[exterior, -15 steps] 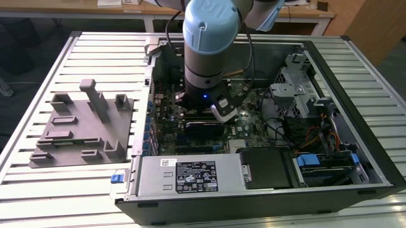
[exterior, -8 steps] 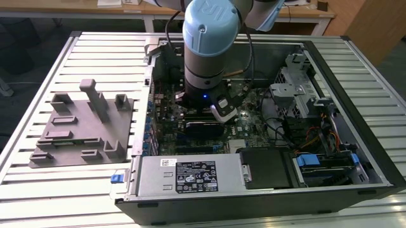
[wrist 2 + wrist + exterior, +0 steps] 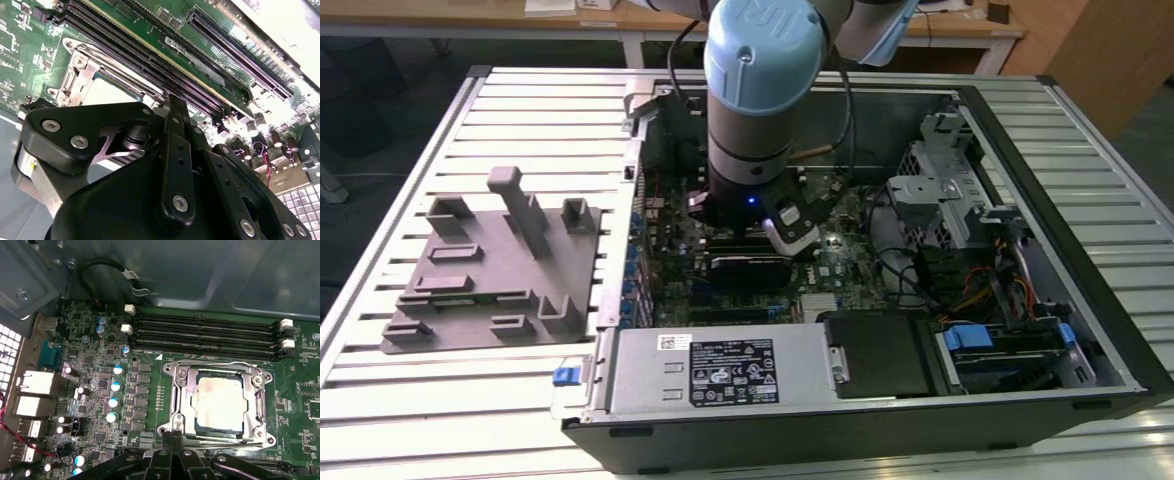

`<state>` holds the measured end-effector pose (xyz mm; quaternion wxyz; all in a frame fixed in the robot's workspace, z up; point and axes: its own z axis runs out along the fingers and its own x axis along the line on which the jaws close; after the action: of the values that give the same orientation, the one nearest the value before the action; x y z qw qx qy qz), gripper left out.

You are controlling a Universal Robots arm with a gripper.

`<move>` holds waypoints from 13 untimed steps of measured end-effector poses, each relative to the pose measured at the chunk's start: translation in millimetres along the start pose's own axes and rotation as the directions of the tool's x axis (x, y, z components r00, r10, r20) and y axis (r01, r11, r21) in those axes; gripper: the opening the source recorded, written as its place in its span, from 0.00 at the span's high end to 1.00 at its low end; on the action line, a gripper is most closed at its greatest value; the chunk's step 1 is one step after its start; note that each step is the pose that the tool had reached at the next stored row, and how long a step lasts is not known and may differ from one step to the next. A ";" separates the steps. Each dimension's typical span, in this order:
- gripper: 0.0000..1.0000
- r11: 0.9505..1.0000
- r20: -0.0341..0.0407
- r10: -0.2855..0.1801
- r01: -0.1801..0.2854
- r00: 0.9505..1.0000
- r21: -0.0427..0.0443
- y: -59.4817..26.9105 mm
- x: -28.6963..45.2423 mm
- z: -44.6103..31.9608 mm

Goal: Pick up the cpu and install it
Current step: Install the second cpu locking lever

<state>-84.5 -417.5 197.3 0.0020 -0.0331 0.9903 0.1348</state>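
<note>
One cpu (image 3: 220, 403) lies flat inside the metal-framed socket (image 3: 218, 405) on the motherboard (image 3: 145, 385), in the first wrist view. The pincer (image 3: 172, 440) sits just beside the socket's near edge, apart from the cpu and holding nothing; its fingers (image 3: 176, 442) are pressed together. In the exterior view, the arm (image 3: 754, 110) reaches down into the computer case (image 3: 1067, 300) on the worktop (image 3: 400, 400).

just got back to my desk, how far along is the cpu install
The cpu already lies flat inside the socket frame on the motherboard, so the pick and place look done. The claw sits just beside the socket, with nothing seen in it; it is closed. Whether the socket is latched can't be told from the first wrist view.
</note>
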 end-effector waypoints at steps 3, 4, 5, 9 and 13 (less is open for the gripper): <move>0.89 1.000 0.000 0.000 0.000 1.000 0.002 0.3 0.0 -1.7; 0.89 1.000 0.000 0.000 0.000 1.000 0.002 0.0 0.1 -1.8; 0.89 1.000 0.000 0.000 0.000 1.000 0.002 -0.8 0.1 -2.1; 0.89 1.000 -0.001 0.001 -0.001 1.000 0.002 -8.3 0.6 -4.2; 0.89 1.000 -0.001 0.002 -0.002 1.000 0.001 -11.1 0.8 -4.1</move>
<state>-84.6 -429.3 198.3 0.0014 -0.0323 0.9904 0.1346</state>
